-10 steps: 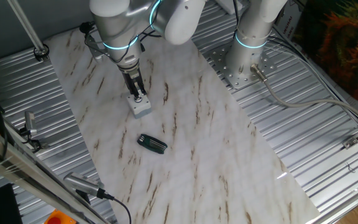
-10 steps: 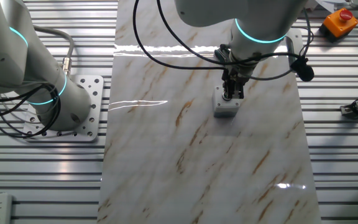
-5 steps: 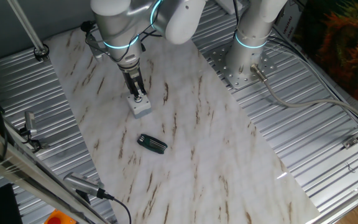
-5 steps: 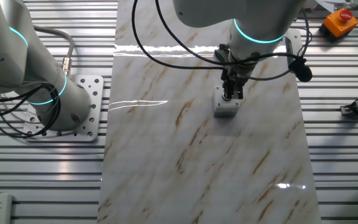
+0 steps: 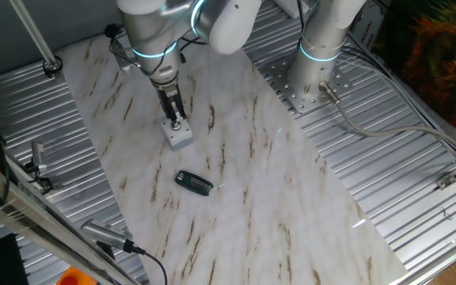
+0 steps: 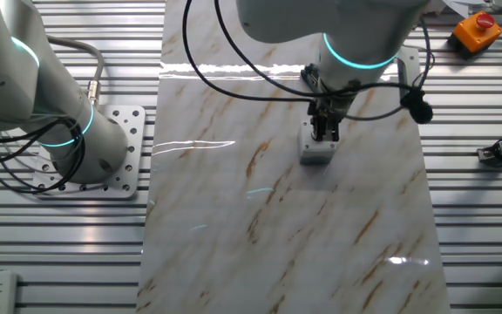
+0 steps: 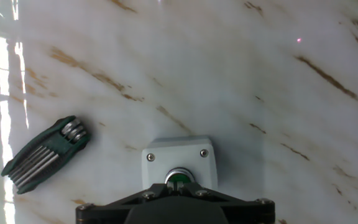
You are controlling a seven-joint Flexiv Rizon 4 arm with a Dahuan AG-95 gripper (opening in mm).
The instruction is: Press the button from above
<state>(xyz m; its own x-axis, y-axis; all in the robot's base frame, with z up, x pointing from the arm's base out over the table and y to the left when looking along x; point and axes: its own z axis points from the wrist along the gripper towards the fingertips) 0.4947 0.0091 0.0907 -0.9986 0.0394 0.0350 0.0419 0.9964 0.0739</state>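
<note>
The button is a small round green cap on top of a light grey cube-shaped box. The box stands on the marble-patterned sheet and also shows in one fixed view and in the other fixed view. My gripper points straight down over the box, its fingertips together at the button's top. It shows the same way in the other fixed view. In the hand view my gripper covers the near half of the green cap.
A flat dark folding tool lies on the sheet in front of the box and shows at the left of the hand view. A second arm's base stands at the sheet's edge. An orange box with a red button sits on the ribbed metal table.
My arm has shifted very slightly, but the gripper is at the same height. The fingertips stay over the button and the box has not moved.
</note>
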